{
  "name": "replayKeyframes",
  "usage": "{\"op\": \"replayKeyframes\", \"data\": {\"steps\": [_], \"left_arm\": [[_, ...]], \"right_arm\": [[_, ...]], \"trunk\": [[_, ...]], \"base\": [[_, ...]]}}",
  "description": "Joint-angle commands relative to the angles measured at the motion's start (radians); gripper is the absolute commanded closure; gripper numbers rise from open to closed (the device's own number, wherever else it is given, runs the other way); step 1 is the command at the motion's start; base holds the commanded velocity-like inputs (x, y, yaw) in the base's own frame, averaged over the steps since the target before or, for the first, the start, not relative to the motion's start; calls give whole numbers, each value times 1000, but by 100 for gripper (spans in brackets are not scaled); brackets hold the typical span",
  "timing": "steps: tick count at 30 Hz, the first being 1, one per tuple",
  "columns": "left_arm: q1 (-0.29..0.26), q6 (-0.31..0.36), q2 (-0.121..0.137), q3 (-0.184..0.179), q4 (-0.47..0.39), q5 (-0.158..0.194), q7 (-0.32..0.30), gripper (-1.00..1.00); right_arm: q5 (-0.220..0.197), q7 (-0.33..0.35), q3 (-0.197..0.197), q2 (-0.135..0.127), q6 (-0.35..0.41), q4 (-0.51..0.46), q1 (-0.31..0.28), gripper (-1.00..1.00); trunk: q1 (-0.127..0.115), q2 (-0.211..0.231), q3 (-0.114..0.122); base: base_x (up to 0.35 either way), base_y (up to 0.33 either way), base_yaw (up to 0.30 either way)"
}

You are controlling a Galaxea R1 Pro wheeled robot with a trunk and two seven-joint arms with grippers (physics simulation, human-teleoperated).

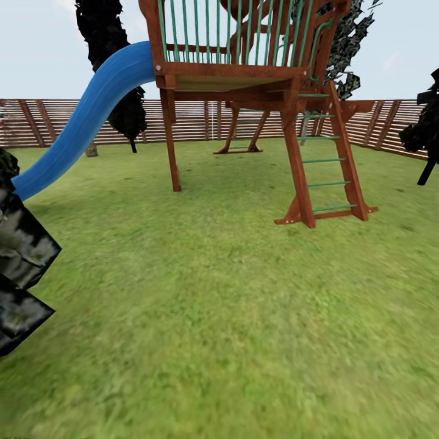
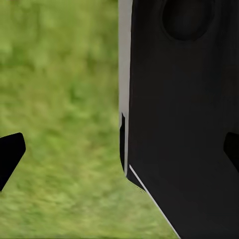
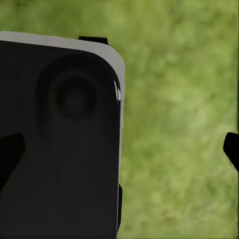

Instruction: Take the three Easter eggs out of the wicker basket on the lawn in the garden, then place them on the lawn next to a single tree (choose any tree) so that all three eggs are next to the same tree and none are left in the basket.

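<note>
The lawn (image 1: 231,317) of mottled green grass stretches ahead of me to a fence. The Easter eggs and the wicker basket are out of view. Dark green mottled leaves of a tree (image 1: 18,268) hang close at the left edge, and more such foliage (image 1: 352,42) rises behind the play tower. In the left wrist view my left gripper (image 2: 121,152) is open, its black fingertips (image 2: 10,155) far apart with nothing between them, over grass and beside a black part of my body. My right gripper (image 3: 121,152) is open too, fingertips (image 3: 232,148) wide apart and empty.
A wooden play tower (image 1: 244,73) with a green-runged ladder (image 1: 323,164) and a blue slide (image 1: 79,122) stands ahead. A slatted wooden fence (image 1: 195,122) closes the far side. Narrow black trees (image 1: 113,67) stand at the back left and at the right edge (image 1: 427,134).
</note>
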Motion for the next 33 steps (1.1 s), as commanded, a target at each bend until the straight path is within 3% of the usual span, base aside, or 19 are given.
{"op": "replayKeyframes", "data": {"steps": [1,7,21,33], "left_arm": [[0,-2,0,0,-1,1,0,-100],[0,-2,0,0,-1,1,1,-100],[0,-2,0,0,-1,1,1,-100],[0,-2,0,0,-1,1,1,-100]], "right_arm": [[4,-4,2,0,-2,1,0,-100],[4,-4,2,0,-1,1,-1,-100],[8,-3,2,-1,-6,1,-1,-100],[8,-3,2,-1,-7,1,0,-100]], "trunk": [[1,0,-1],[1,0,-1],[1,0,-1],[1,0,-1]], "base": [[322,0,290],[322,-59,232],[322,-113,20],[322,-115,271]]}}
